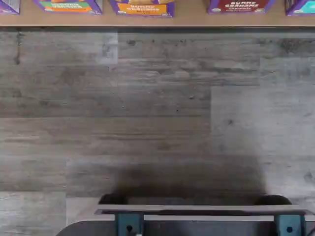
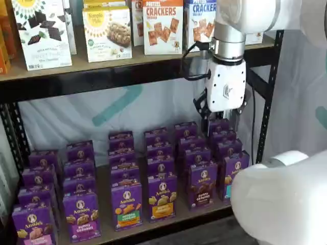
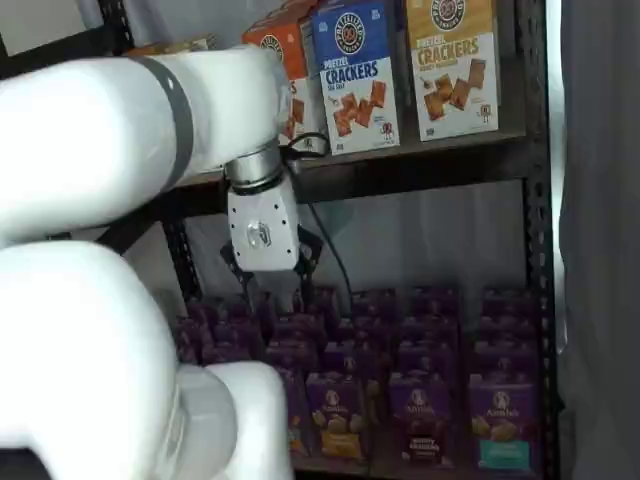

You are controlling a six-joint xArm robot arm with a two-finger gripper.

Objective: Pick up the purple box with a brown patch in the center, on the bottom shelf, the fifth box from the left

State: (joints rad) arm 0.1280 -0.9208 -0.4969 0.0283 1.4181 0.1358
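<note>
While the arm hangs in front of the rack, its white gripper (image 2: 223,118) sits above the rear rows of cartons, high up and moving slowly. The fingers are half hidden against the boxes, but they are parted. At the front edge of the bottom shelf (image 2: 168,220) stands the purple box (image 2: 203,185) with its brown patch, upright, facing out, between a yellow-banded box (image 2: 162,197) and a teal-marked one. The wrist view shows grey plank flooring (image 1: 147,113). Behind the rack hangs pale sheeting; cracker boxes (image 2: 162,25) line the upper board.
</note>
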